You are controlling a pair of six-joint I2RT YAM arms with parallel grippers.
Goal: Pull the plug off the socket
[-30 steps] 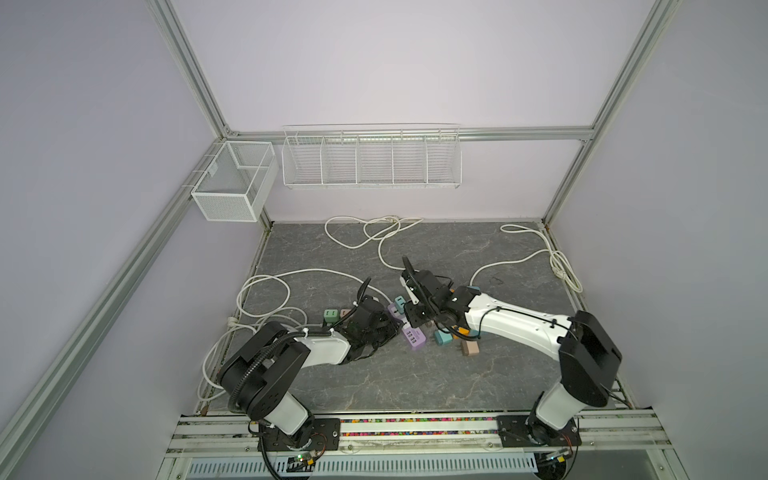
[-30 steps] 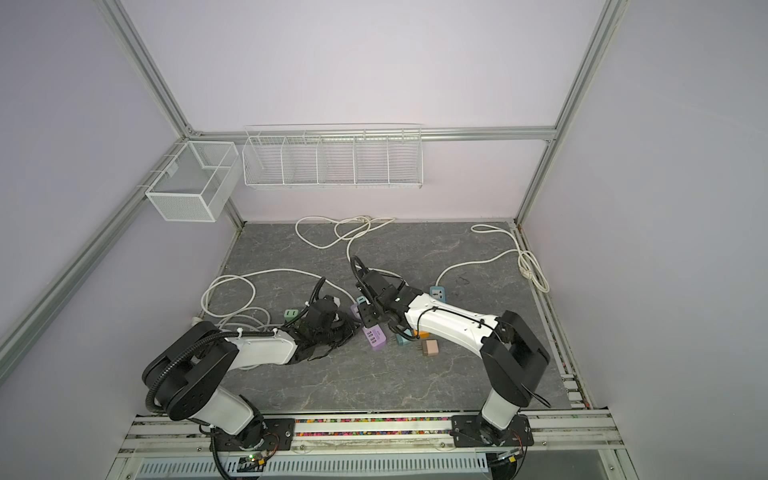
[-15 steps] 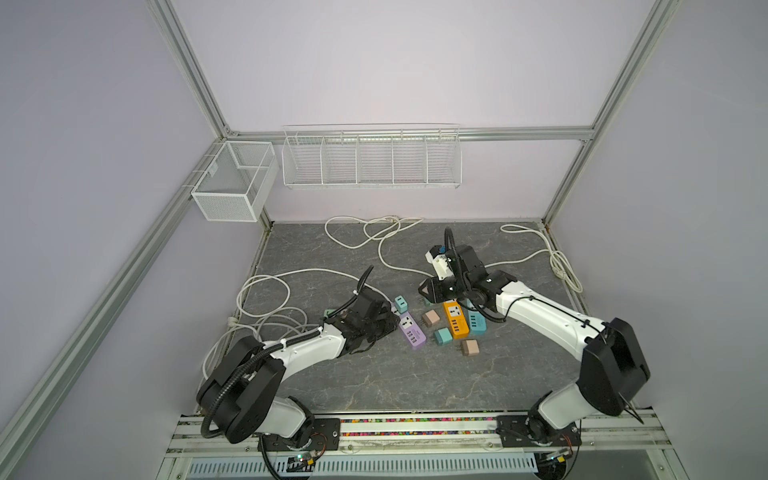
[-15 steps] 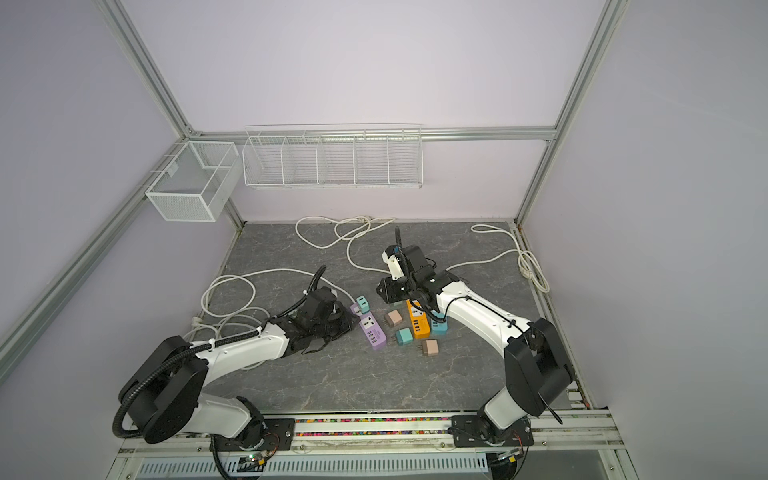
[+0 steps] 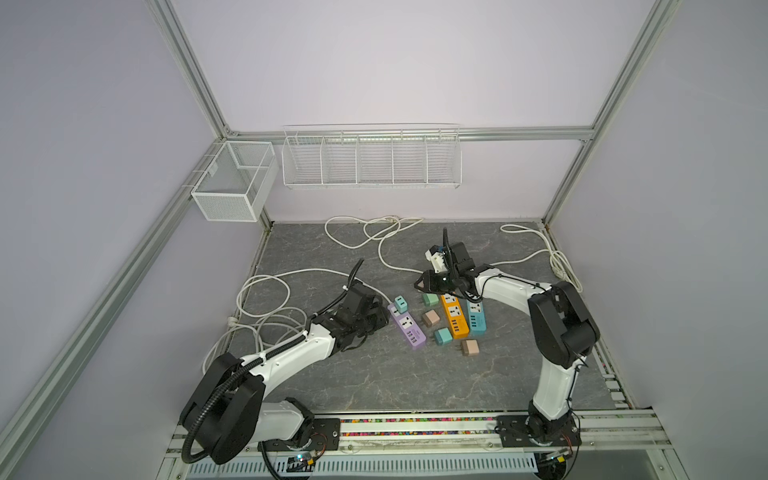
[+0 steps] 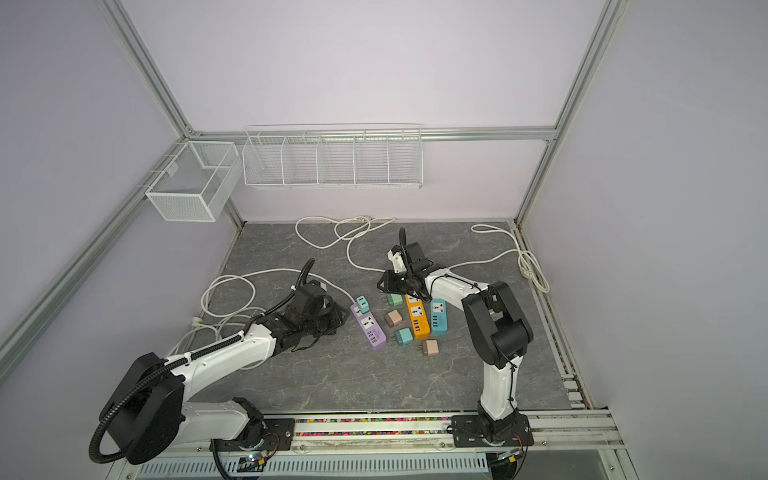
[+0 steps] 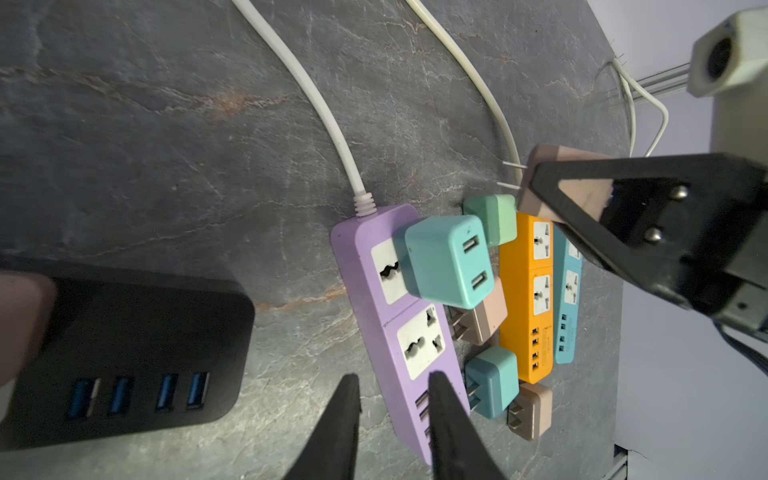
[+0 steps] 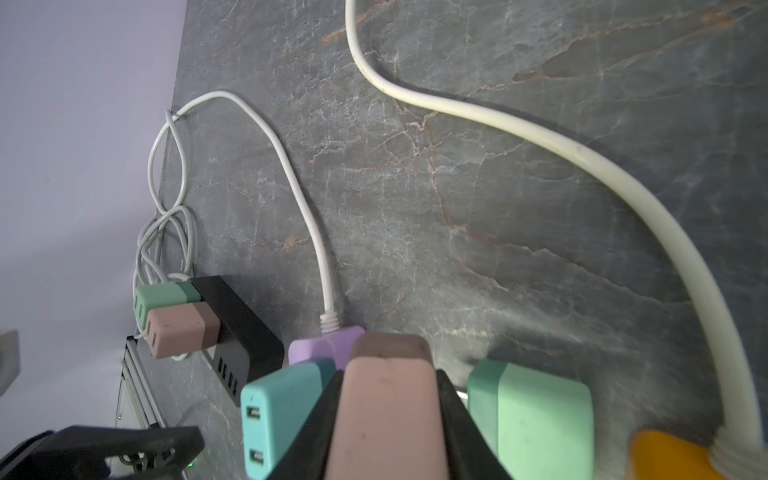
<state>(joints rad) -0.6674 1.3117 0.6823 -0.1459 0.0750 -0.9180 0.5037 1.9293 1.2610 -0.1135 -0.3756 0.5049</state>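
**Unplugged and held aloft**

The right end effector (image 8: 386, 399) is clamped on a pink plug (image 7: 557, 156), above the orange strip (image 7: 525, 299). The left end effector (image 7: 392, 382) stands slightly apart, empty, at the purple strip (image 7: 374, 299). Only wrist views show the fourth, black strip (image 8: 241, 328), carrying two plugs (image 8: 174, 328).

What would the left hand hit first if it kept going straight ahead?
Probably the purple power strip: the left hand points at its USB end, though depth is unclear.

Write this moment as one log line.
right gripper: shut on pink charger plug, unplugged | left gripper: open at purple power strip | teal charger plug: plugged in
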